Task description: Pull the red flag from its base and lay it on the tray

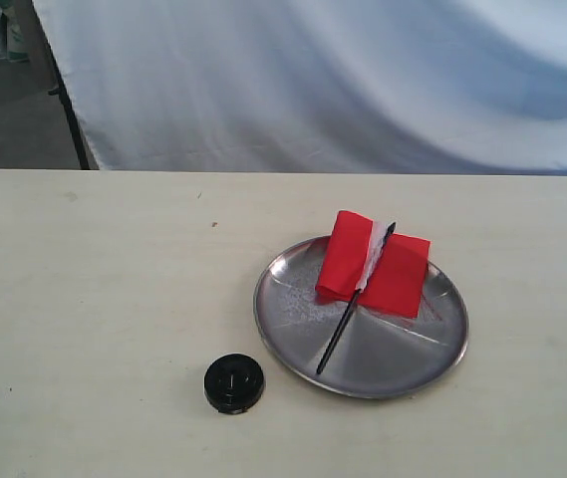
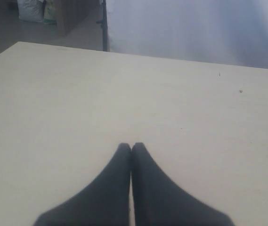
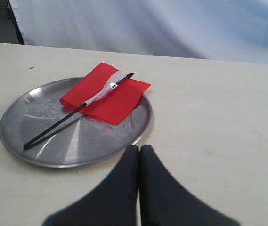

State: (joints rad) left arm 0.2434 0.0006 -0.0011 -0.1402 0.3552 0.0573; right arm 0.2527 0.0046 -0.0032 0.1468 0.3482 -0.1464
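Observation:
The red flag [image 1: 388,269] lies flat on the steel tray [image 1: 293,309], its black pole slanting across the plate with the pointed tip away from the base. The right wrist view shows the same red flag [image 3: 108,94] resting in the tray [image 3: 16,127]. The round black base [image 1: 234,383] stands alone on the table just left of the tray, nothing in its hole. My right gripper [image 3: 139,149] is shut and holds nothing, a little outside the tray's rim. Over bare tabletop, my left gripper [image 2: 131,147] is shut and holds nothing too. Neither gripper shows in the exterior view.
The pale table [image 1: 84,299] runs wide to the left of the base. A white cloth backdrop [image 1: 343,80] hangs behind the far edge. A dark stand leg [image 1: 69,115] and bags sit on the floor at the back left.

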